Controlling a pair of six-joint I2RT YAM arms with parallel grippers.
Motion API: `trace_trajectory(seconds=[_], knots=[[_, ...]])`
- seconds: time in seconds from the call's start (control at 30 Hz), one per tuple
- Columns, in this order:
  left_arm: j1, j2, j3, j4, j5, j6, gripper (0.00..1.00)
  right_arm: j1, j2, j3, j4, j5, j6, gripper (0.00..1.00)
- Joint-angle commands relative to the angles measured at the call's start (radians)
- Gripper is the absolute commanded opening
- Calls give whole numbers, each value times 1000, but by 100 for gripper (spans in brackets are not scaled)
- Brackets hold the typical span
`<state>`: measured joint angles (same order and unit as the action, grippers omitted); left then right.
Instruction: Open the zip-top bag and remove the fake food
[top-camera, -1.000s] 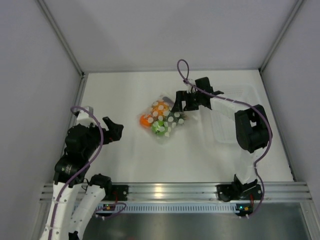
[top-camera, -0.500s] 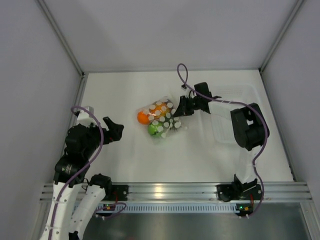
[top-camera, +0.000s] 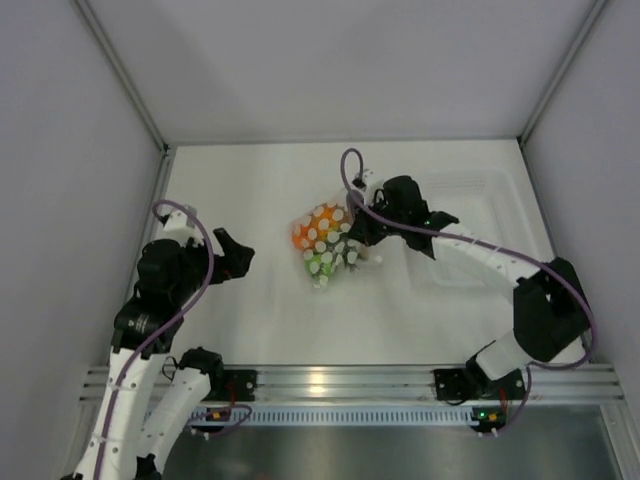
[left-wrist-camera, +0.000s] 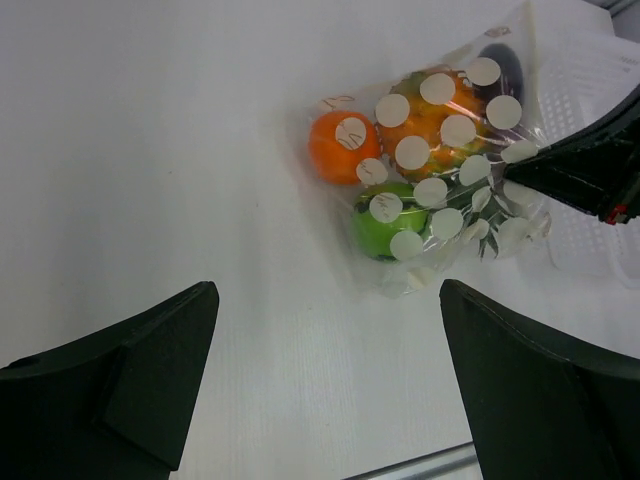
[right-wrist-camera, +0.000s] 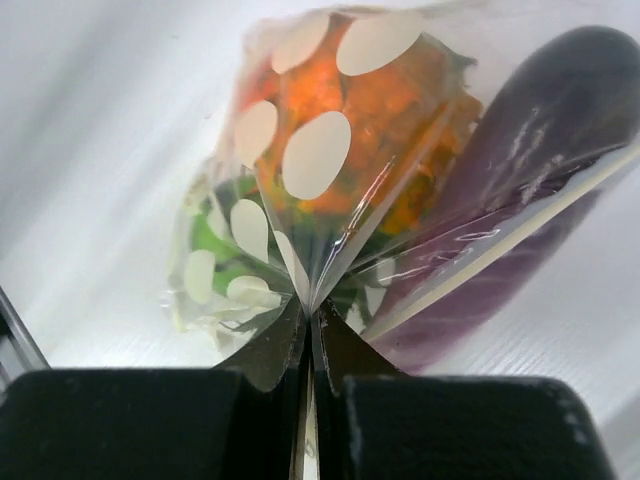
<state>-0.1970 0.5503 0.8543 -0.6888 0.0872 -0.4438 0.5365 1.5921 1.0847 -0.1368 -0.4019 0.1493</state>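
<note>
The zip-top bag (top-camera: 325, 240), clear with white dots, lies mid-table with the fake food inside. Through the plastic I see an orange ball (left-wrist-camera: 343, 146), a green ball (left-wrist-camera: 385, 222), an orange pineapple (right-wrist-camera: 355, 120) and a purple eggplant (right-wrist-camera: 520, 190). My right gripper (top-camera: 358, 232) is shut on the bag's right edge, the film pinched between its fingertips (right-wrist-camera: 290, 345). The bag (right-wrist-camera: 330, 200) bunches up from that pinch. My left gripper (top-camera: 238, 256) stands open well to the bag's left, with only bare table between its fingers (left-wrist-camera: 130, 370).
A rigid clear plastic tray (top-camera: 470, 225) lies at the right, under and behind the right arm. White walls enclose the table on three sides. A metal rail (top-camera: 340, 380) runs along the near edge.
The right gripper has closed on the bag's edge and shifted it; the arm has swung higher and outward. The left arm has edged slightly toward the bag, still open.
</note>
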Motion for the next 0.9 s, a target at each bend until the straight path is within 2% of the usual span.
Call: trace_trajectory(seconds=[0.0,0.13,0.2,0.23,0.3,0.37,0.43,0.5,0.6,0.73,0.87], knots=[[4,80,64,78,151,-12,99,127,-200,-48,-30,233,-181,0],[4,190,141,156,380,-19,99,279,-332,-74,-104,444,-253,0],[4,250,160,225,475,-29,99,327,-398,-75,-150,480,-290,0],[4,264,173,253,565,-35,99,373,-420,-78,-155,526,-304,0],[4,299,187,314,620,-53,99,464,-478,-89,-168,587,-346,0],[4,319,198,330,615,-62,99,526,-507,-103,-161,672,-382,0],[1,358,215,340,629,-65,99,609,-537,-117,-158,713,-407,0],[-10,382,224,339,661,-53,99,641,-555,-120,-156,719,-419,0],[-82,404,226,339,648,-20,99,658,-572,-112,-155,729,-415,0],[-252,395,210,341,586,28,99,661,-587,-111,-136,750,-406,0],[-340,410,210,341,510,62,99,674,-600,-115,-135,755,-413,0]])
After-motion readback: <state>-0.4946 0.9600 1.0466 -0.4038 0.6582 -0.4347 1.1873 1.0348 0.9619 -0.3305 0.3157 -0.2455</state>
